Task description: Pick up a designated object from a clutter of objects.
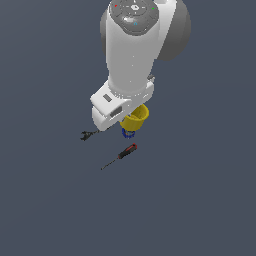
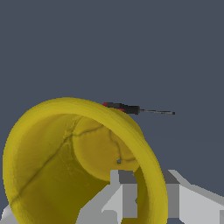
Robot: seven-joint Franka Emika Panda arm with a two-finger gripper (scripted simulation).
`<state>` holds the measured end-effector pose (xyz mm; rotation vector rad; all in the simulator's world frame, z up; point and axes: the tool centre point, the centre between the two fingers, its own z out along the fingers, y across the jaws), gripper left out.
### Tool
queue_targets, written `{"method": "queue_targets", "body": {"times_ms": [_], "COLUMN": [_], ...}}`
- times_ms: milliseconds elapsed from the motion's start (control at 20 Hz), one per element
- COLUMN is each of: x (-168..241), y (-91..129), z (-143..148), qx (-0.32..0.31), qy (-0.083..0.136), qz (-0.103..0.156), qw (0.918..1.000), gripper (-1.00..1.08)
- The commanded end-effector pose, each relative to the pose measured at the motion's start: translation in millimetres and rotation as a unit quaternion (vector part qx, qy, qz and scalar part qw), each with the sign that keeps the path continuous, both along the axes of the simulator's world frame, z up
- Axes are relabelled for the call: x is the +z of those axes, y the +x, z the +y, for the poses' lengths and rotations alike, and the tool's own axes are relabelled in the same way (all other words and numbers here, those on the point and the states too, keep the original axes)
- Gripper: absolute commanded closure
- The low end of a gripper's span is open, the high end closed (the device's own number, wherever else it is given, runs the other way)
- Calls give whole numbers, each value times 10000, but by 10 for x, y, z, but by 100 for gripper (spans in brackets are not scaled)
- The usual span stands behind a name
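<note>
**Yellow cup gripped at the rim, tilted**

Exterior view: white arm (image 1: 132, 50) fills the upper middle, wrist block pointing down over the clutter. Yellow cup (image 1: 136, 119) sits right under the wrist block, partly hidden by it, mouth tilted up toward the exterior view's right. Cannot tell from this view whether the cup base touches the table (image 1: 200, 200).

Blue can (image 1: 128, 133) just below the cup in the picture, mostly covered by it; only a small blue patch visible. Contact between the two not resolvable.

Dark wrench (image 1: 89, 134) lies flat on the table at the exterior view's left of the can, near but apart. Screwdriver (image 1: 121, 155) lies flat further down the picture, red-and-black handle end nearest the can, thin shaft pointing down toward the exterior view's left. Apart from the can and the wrench.

Wrist view: cup (image 2: 52, 175) very close to the camera, open mouth facing it, inside wall and round base visible. Fingers (image 2: 127, 197) closed on the cup wall: one grey pad inside the cup, rim passing between it and the outer one. Gripper (image 2: 146, 194) narrow, holding the cup rim. Screwdriver (image 2: 131, 109) visible beyond the rim, flat on the table.
</note>
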<state>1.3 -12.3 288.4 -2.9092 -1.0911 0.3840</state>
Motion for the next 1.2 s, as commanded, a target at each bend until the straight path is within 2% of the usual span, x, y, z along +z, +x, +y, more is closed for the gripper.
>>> {"method": "queue_targets", "body": {"times_ms": [0, 550, 1150], "x": [223, 948, 1493], "y": [79, 372, 611], "z": [108, 472, 745], "qx": [-2, -6, -12], "qy": [1, -1, -5], "qz": [-6, -5, -4], "qw": [10000, 10000, 10000], "gripper": [108, 108, 108]}}
